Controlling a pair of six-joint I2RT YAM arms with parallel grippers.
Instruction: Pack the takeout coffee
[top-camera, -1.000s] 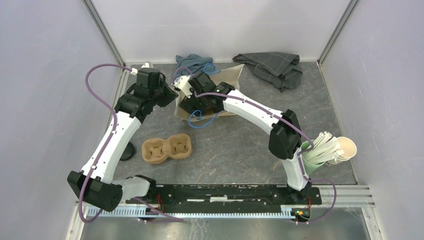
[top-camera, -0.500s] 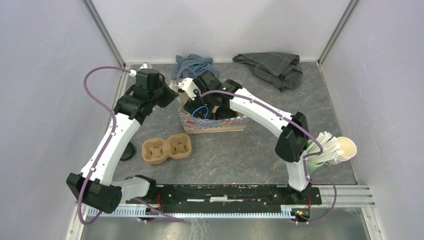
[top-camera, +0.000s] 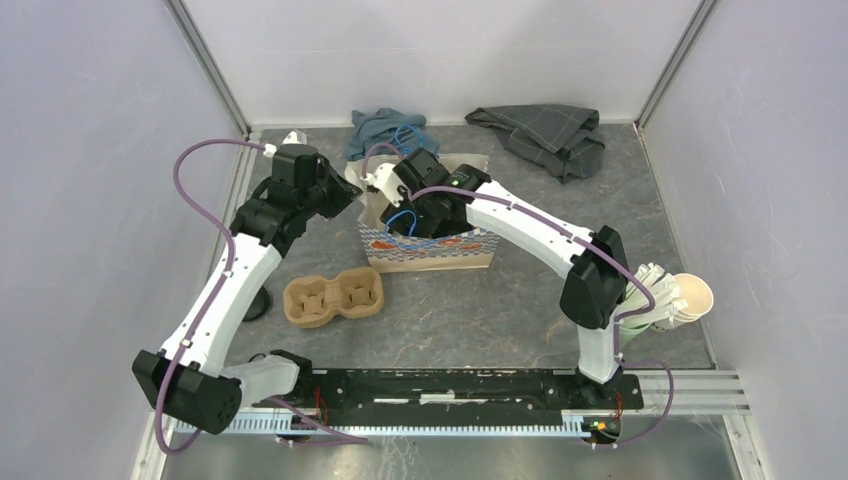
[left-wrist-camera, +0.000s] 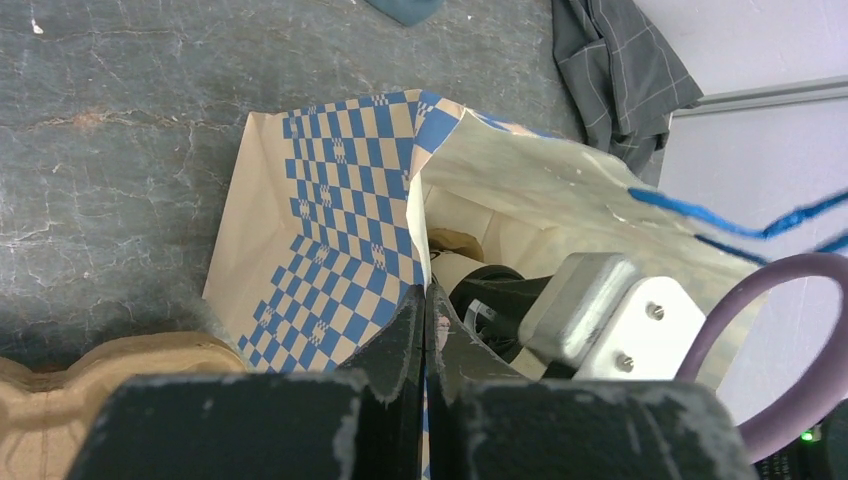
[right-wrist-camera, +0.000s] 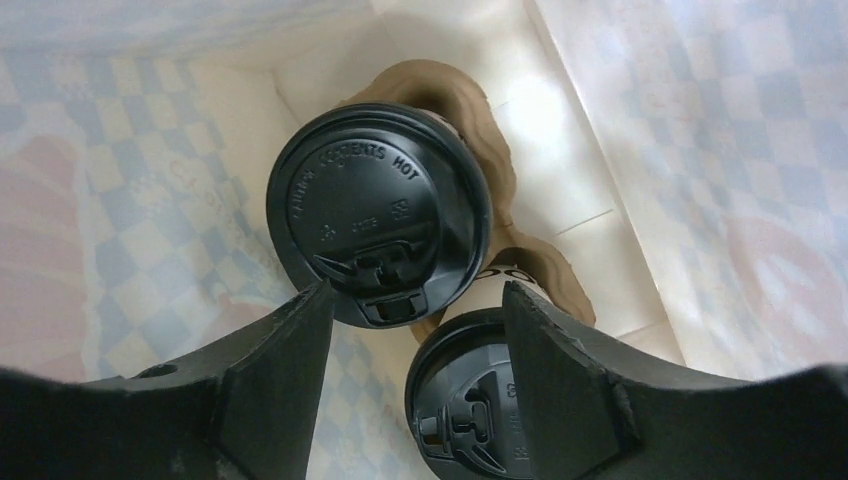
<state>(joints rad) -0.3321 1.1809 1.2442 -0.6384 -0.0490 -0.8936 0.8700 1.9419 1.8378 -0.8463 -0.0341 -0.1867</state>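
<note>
- The paper bag (left-wrist-camera: 340, 200) rim is pinched in the closed left gripper (left-wrist-camera: 425, 300).
- The right gripper (right-wrist-camera: 415, 290) is held parted, empty, above the takeout coffee (right-wrist-camera: 375, 215) inside the bag.

Left tool (left-wrist-camera: 425, 300) clamped, right (right-wrist-camera: 415, 300) seemingly parted

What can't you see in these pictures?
- Right wrist view: the near cup is cut off by the bottom edge; lids hide what it and the far cup hold.
- Top view: the right arm hides both cups inside the bag.
- Left wrist view: the left gripper hides part of the spare carrier.
</note>
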